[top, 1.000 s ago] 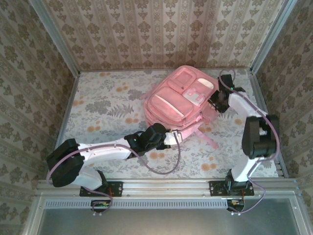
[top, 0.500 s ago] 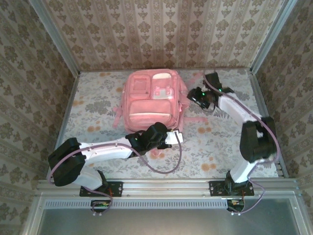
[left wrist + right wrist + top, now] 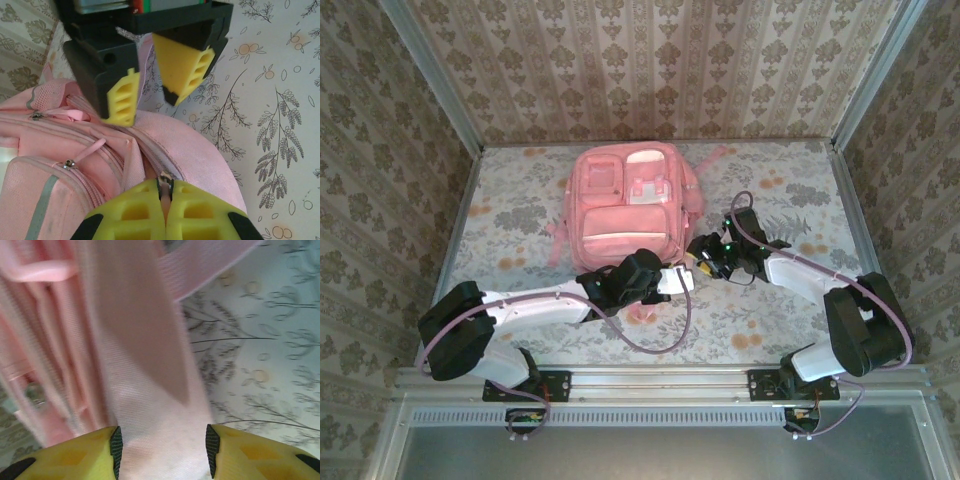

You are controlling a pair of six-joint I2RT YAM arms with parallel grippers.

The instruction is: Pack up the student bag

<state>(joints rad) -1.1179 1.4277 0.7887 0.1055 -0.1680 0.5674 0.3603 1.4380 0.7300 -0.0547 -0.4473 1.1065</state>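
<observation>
Left end effector point(image 3: 165, 212) is pinched shut on a zipper pull point(image 3: 164, 184) at the near end of the student bag point(image 3: 623, 205). Just past it, the right end effector point(image 3: 162, 450) stands apart, astride a shoulder strap point(image 3: 150, 365). The bag lies flat mid-counter point(image 3: 520, 215), pockets up. It looks soft and floppy, so straps and pulls are the best holds.

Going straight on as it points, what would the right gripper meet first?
Probably the pink strap of the student bag, lying between the open fingers of the right gripper; depth unclear.
</observation>
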